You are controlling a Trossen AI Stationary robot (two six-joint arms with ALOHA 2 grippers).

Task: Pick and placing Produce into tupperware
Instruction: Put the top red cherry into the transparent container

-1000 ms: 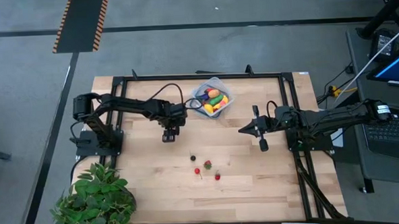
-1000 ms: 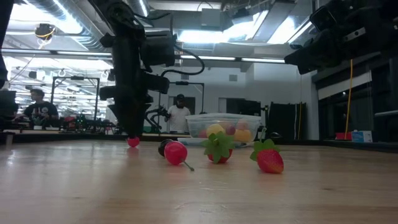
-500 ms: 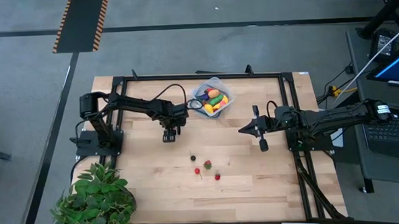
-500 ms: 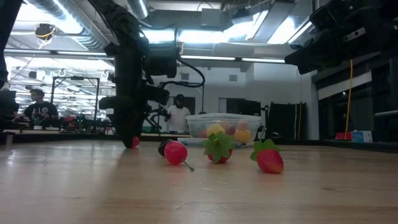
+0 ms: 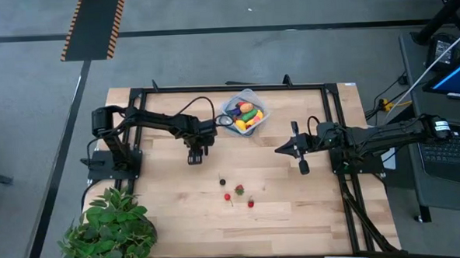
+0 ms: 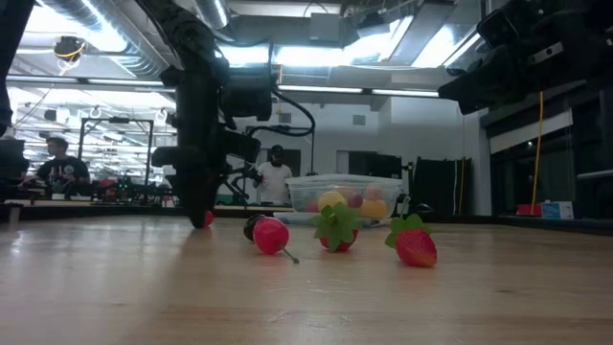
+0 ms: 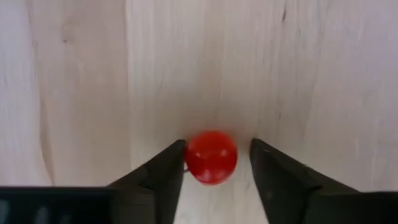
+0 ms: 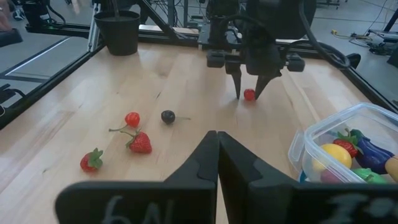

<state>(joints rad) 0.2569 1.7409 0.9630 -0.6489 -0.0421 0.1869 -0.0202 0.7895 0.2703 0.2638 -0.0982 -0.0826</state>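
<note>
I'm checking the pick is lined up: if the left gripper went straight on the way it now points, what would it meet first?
The small red ball between the left gripper's fingers, resting on the wooden table; just past it, most likely the tabletop itself.

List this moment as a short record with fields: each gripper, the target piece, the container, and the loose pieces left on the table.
left gripper: down at the table, fingers on either side of a small red ball, a gap still showing on one side
right gripper: shut, empty, waiting at the table's right side
tupperware: at the far edge of the table, already holding several colourful produce pieces
loose pieces: a dark berry, a red cherry and two strawberries, grouped near the table's middle
potted plant: near-left corner
</note>
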